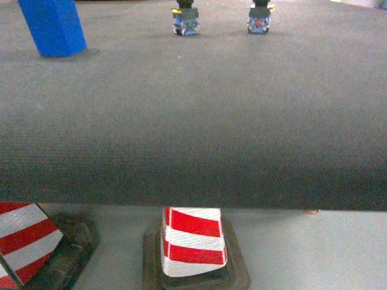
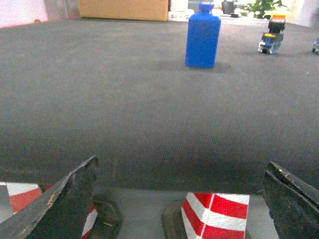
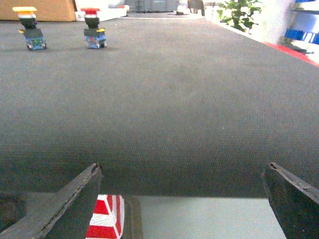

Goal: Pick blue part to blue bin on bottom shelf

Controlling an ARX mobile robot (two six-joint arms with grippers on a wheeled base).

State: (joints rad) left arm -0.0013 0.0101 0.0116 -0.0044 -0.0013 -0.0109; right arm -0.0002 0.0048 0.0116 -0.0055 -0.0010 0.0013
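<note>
Careful: both your left gripper [image 2: 182,209] and right gripper [image 3: 182,204] hang wide open, empty; reaching clumsily could topple the upright blue part [image 2: 203,36].

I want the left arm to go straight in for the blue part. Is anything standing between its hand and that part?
Nothing visible does. In the left wrist view, bare dark mat runs from the open left hand to the upright blue part. The small push-button pieces stand off to its right, outside that path.

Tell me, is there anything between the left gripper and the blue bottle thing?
No, only bare dark mat lies between the left gripper and the blue part, shown in the left wrist view.
</note>
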